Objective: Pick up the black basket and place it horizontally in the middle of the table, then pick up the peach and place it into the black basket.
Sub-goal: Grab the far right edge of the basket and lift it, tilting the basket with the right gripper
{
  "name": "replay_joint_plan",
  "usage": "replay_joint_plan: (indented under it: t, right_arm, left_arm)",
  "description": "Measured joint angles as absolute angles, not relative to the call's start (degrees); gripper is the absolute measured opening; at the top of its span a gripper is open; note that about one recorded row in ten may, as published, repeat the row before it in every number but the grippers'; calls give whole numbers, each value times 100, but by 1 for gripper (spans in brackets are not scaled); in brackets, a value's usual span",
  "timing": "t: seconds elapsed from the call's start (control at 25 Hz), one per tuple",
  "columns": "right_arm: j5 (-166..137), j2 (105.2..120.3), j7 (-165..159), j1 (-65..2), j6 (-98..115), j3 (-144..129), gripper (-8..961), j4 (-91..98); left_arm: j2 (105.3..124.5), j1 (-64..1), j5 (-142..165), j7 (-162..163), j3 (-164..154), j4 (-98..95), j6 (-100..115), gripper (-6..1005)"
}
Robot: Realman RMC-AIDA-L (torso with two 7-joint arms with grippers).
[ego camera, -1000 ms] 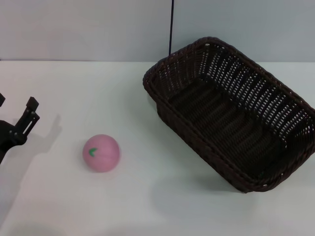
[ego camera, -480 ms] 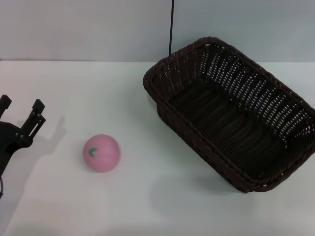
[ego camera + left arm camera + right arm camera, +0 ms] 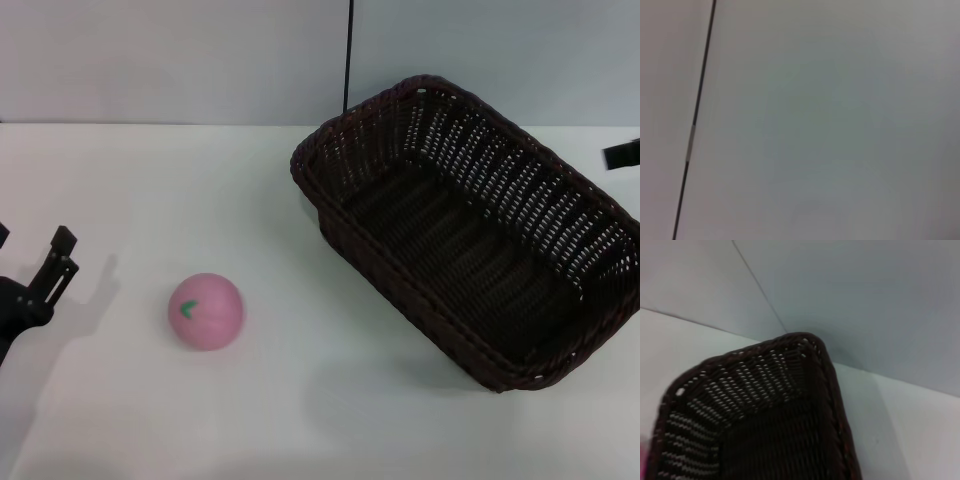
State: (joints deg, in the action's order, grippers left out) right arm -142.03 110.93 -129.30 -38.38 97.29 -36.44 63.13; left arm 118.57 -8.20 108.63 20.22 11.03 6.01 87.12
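The black basket [image 3: 470, 235] stands on the white table [image 3: 200, 170] at the right, set diagonally, with its open top up and nothing in it. One end of it fills the lower left of the right wrist view [image 3: 765, 410]. The pink peach [image 3: 206, 311] lies on the table at the front left, well apart from the basket. My left gripper [image 3: 30, 248] is at the table's left edge, left of the peach, open and empty. Only a small black part of my right gripper [image 3: 622, 155] shows at the right edge, beyond the basket's far right side.
A grey wall with a thin black vertical line [image 3: 348, 55] runs behind the table. The left wrist view shows only that wall and line [image 3: 695, 120]. Bare table lies between the peach and the basket.
My left gripper came slightly right, then drew back left and down. A part of my right gripper has come into view at the right edge. Basket and peach have not moved.
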Motion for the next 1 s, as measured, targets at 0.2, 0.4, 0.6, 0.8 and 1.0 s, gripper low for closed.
replay_joint_plan:
  t: [0.2, 0.4, 0.6, 0.8, 1.0]
  right_arm:
    - [-14168, 11291, -12569, -3927, 9025, -3818, 590, 5798]
    - [-14158, 11410, -12263, -4065, 8559, -3826, 590, 5222]
    - [-14156, 11466, -12176, -4122, 8110, -4050, 589, 4846]
    - [-14155, 11487, -12164, -4122, 8015, -4102, 576, 4810]
    - [-14188, 11496, -12161, -4131, 8005, -4107, 501, 4805]
  left_arm:
    - [11856, -732, 10852, 2022, 1097, 598, 8785, 827]
    - [11849, -722, 10860, 2022, 1089, 598, 8800, 826]
    - [11847, -740, 10864, 2022, 1089, 597, 8809, 826]
    - [11847, -747, 10864, 2022, 1092, 598, 8821, 825]
    - [11847, -762, 10863, 2022, 1112, 598, 8848, 825]
